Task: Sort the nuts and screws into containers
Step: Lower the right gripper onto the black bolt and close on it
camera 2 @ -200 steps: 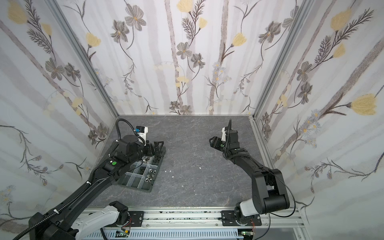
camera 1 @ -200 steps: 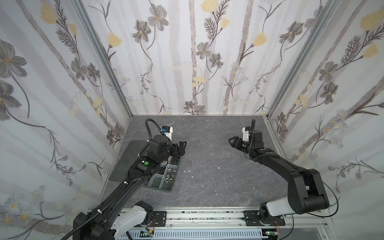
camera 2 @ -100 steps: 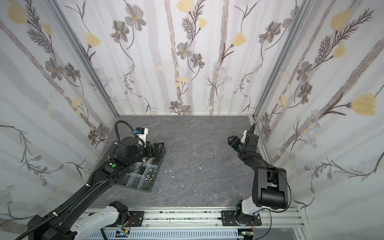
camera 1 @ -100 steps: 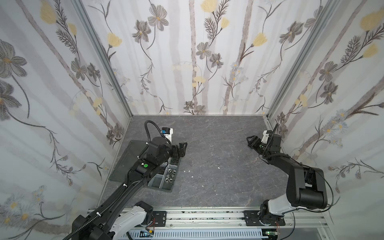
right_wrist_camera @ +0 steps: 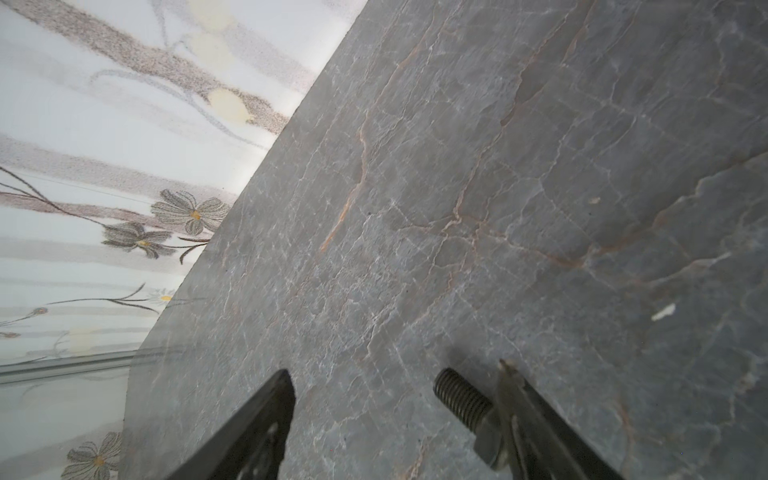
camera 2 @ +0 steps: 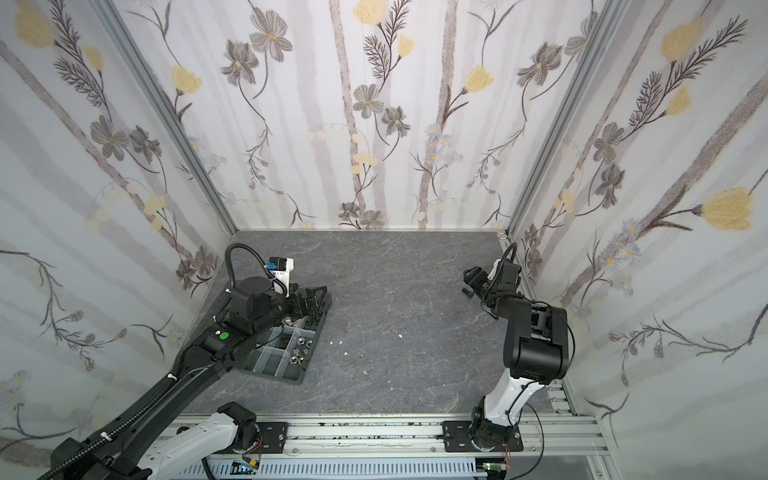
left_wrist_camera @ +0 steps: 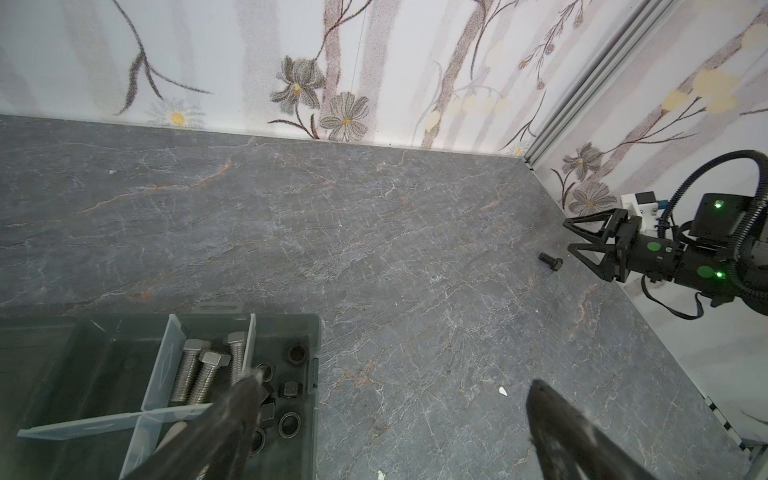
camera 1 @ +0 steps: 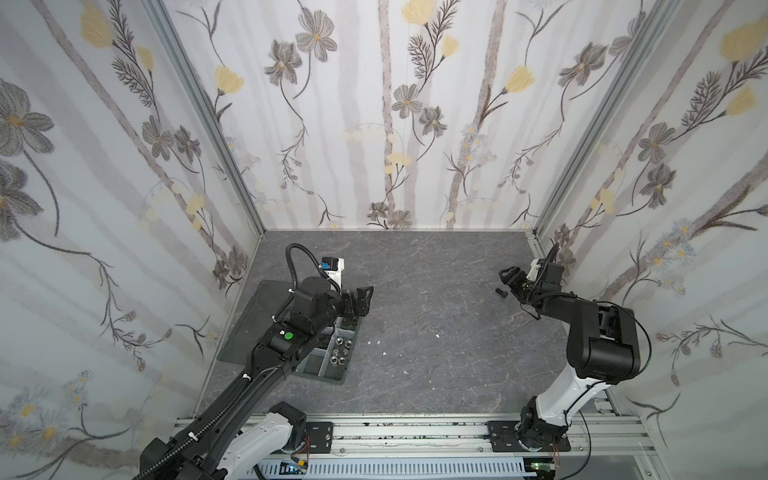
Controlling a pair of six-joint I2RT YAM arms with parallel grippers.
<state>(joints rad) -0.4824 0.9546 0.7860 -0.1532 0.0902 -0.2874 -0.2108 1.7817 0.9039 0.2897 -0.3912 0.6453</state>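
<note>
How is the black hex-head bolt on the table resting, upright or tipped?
Tipped: the black hex-head bolt lies sideways on the grey tabletop.

Both arms are mostly black. The left arm (camera 1: 291, 332) has a round green sticker (camera 1: 288, 336) and a bumpy black cable (camera 1: 291, 266) that loops above it. A small white box (camera 1: 332, 268) with a blue bit sits near its wrist. The right arm (camera 1: 598, 336) has a white lower part (camera 1: 561, 395) and thin black wires (camera 1: 646, 345). The right gripper (left_wrist_camera: 568, 235) has black triangle-shaped fingers (right_wrist_camera: 253, 415). Behind them are green dots (left_wrist_camera: 654, 247) and small green lights (left_wrist_camera: 721, 274).
</note>
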